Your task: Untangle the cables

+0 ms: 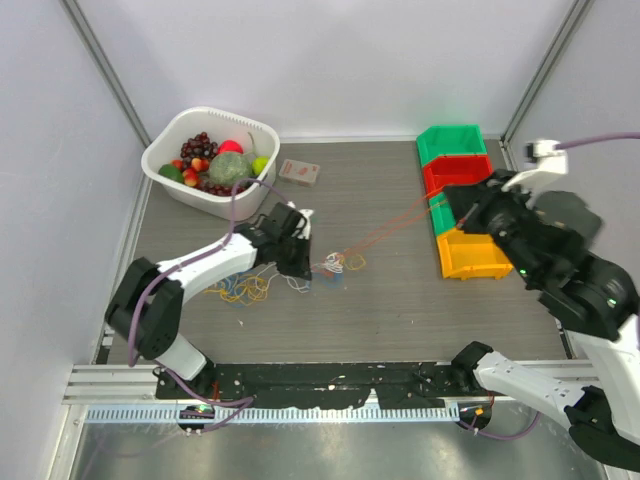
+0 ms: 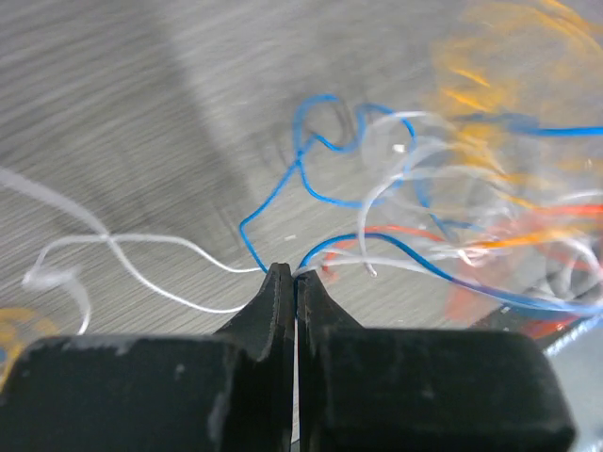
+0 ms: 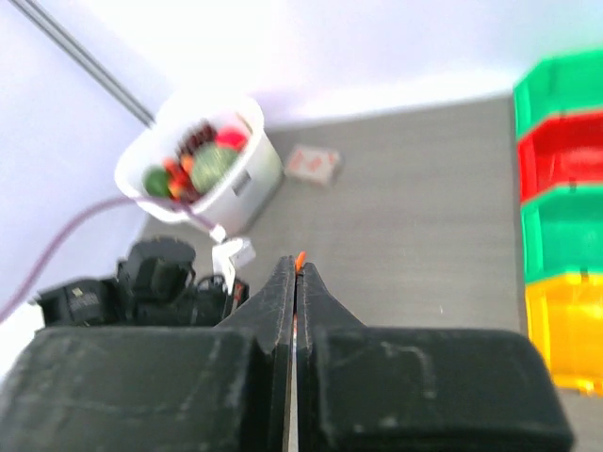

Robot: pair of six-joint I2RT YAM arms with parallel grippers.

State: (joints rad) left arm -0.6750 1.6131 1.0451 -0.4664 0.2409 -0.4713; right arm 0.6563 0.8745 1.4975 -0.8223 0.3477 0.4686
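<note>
Right, from above first: the tangle of thin curly cables (image 1: 338, 264), yellow, blue, white and red-orange, lies mid-way across the dark wood-grain tabletop (image 1: 400, 310). The black left gripper (image 1: 300, 262) sits low, just beside the knot. The black right gripper (image 1: 458, 205) hangs raised near the stacked plastic bins (image 1: 468, 255), and a taut red-orange strand (image 1: 395, 225) runs from the knot towards it. Over to the left wrist: jaws pressed together, pinching a white strand (image 2: 188, 250) and a blue strand (image 2: 247, 235) at the very tips. Right wrist now: jaws clamped tight too, a red-orange end poking out between the tips.
</note>
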